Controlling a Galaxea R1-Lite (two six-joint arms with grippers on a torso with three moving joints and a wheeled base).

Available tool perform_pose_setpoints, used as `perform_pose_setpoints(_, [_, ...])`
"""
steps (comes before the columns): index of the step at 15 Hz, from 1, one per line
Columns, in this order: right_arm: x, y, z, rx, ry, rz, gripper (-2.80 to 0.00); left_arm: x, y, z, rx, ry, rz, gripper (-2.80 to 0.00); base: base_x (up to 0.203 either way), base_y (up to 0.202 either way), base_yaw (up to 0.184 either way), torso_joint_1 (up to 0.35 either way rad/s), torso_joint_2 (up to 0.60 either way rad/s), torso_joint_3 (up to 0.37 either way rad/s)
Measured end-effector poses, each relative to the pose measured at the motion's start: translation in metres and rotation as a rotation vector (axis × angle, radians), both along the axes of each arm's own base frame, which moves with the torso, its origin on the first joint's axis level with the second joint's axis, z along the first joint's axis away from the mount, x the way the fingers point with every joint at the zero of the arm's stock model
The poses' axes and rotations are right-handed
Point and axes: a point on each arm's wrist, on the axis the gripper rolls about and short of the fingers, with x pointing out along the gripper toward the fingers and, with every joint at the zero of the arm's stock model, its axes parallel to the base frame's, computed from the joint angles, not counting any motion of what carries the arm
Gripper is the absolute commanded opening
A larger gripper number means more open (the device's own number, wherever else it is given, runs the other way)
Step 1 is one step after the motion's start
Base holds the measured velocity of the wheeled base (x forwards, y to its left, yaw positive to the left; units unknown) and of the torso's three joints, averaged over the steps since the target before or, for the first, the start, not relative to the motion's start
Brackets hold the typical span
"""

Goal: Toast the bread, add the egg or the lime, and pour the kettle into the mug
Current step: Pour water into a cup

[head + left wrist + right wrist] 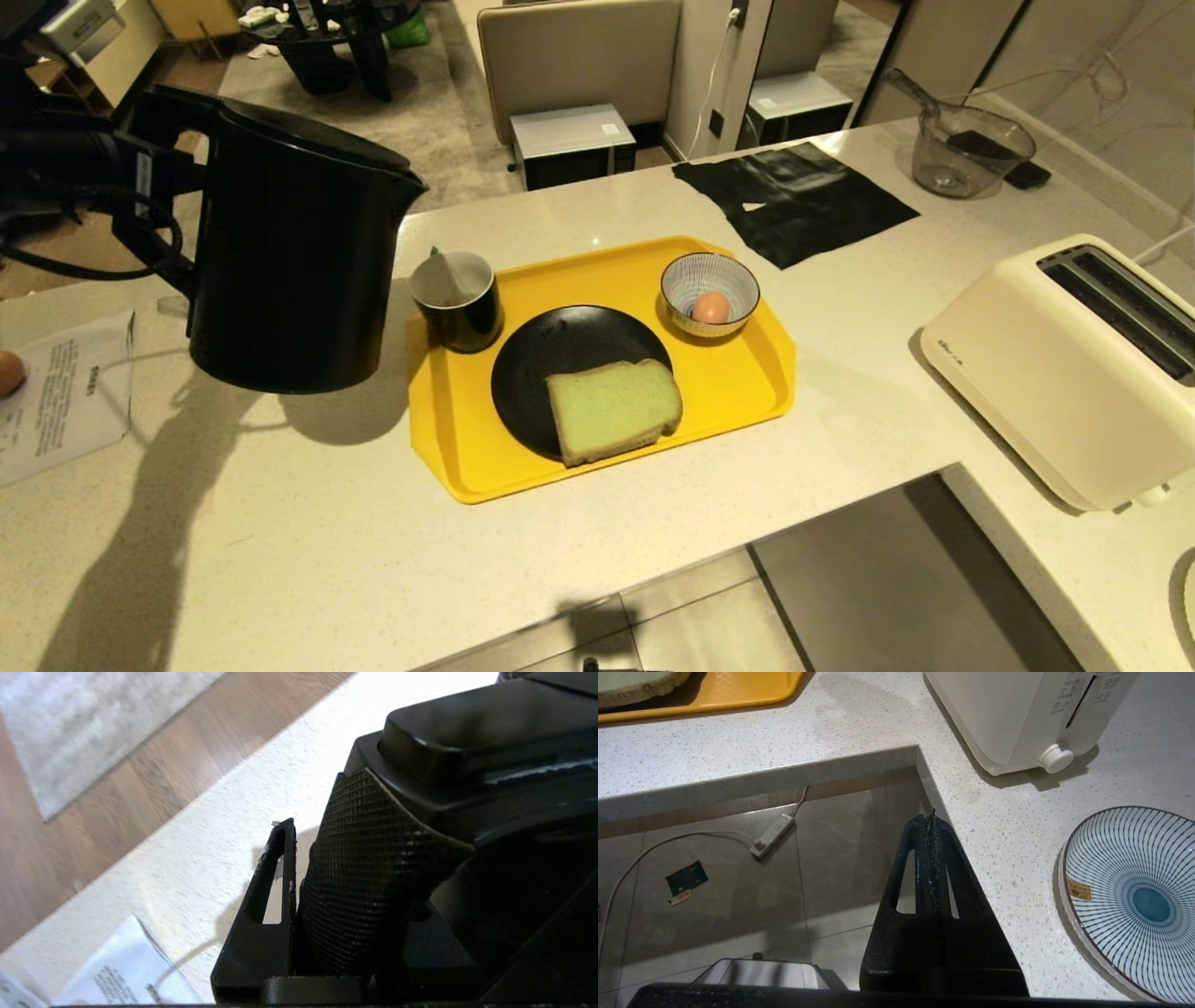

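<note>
While the left gripper [299, 905] pinches the textured handle of the tall matte-black jug kettle [289, 252], that kettle hangs above the counter's left part, spout toward the mug.

Item: second light-brown egg [7, 371], far left, on a printed paper sheet [65, 392].
Item: glossy black mug with white inside [457, 301], left far corner of the yellow plastic tray [747, 392]; pouring judged not begun.
Item: thick pale-green bread slice with tan crust [613, 409], on a round black plate [551, 355], mid-tray; toasting apparently done or skipped.
Item: light-brown egg [711, 306], in a striped bowl [709, 276]; added.
Item: cream toaster [1074, 364], right.
Item: right gripper [931, 826], pressed together, parked near the counter's near edge.

Surface: pale speckled stone counter [280, 560]. Room: wood floor, grey rug beyond.
</note>
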Motion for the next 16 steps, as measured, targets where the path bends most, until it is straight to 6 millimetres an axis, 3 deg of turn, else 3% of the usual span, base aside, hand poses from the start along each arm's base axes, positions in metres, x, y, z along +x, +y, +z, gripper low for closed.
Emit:
perform_pose_setpoints(6, [0.000,0.000,0.000,0.000,0.000,0.000,-2.80,-0.013,0.005,0.005,0.003,0.007,0.025,-2.80,0.000,0.000,0.000,0.000,0.00,0.000])
perform_pose_setpoints(12, [0.000,0.000,0.000,0.000,0.000,0.000,-2.80,-0.015,0.032,0.003,0.113,0.001,0.068,-2.80,0.000,0.000,0.000,0.000,0.00,0.000])
perform_pose_setpoints(16, [0.000,0.000,0.000,0.000,0.000,0.000,-2.80,-0.004,0.054,-0.003,0.219,0.004,0.035,-2.80,0.000,0.000,0.000,0.000,0.00,0.000])
